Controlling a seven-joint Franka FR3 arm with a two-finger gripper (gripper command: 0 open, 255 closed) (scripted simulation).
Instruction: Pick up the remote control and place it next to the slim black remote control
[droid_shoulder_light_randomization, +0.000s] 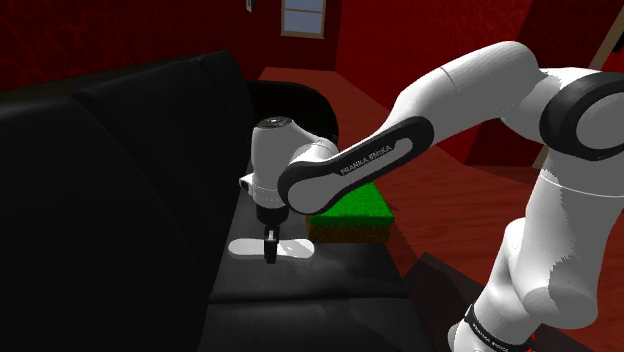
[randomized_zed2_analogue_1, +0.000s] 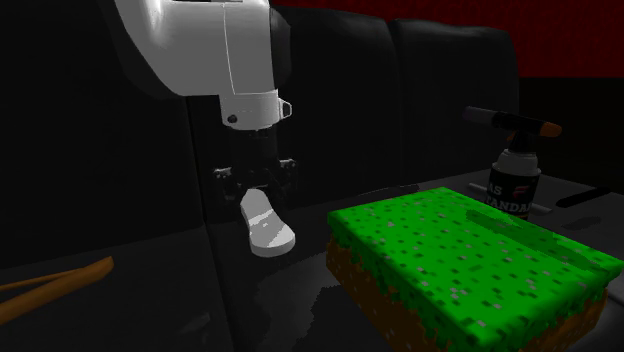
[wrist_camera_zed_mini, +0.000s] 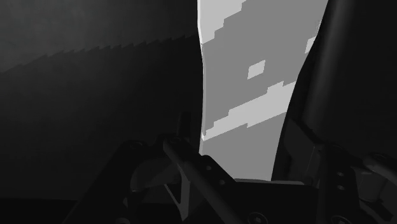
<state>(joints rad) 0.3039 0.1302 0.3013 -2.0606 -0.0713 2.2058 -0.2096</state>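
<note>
Red walls (droid_shoulder_light_randomization: 90, 35), black sofa (droid_shoulder_light_randomization: 120, 200), gripper (droid_shoulder_light_randomization: 271, 252) open just above pale remote control (randomized_zed2_analogue_1: 268, 228), second exterior view adds gas canister (randomized_zed2_analogue_1: 513, 182) upper right

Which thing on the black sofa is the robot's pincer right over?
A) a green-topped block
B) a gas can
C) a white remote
C: the pincer hangs right over the white remote, while the green-topped block sits off to one side and the gas can stands behind that block.
</note>
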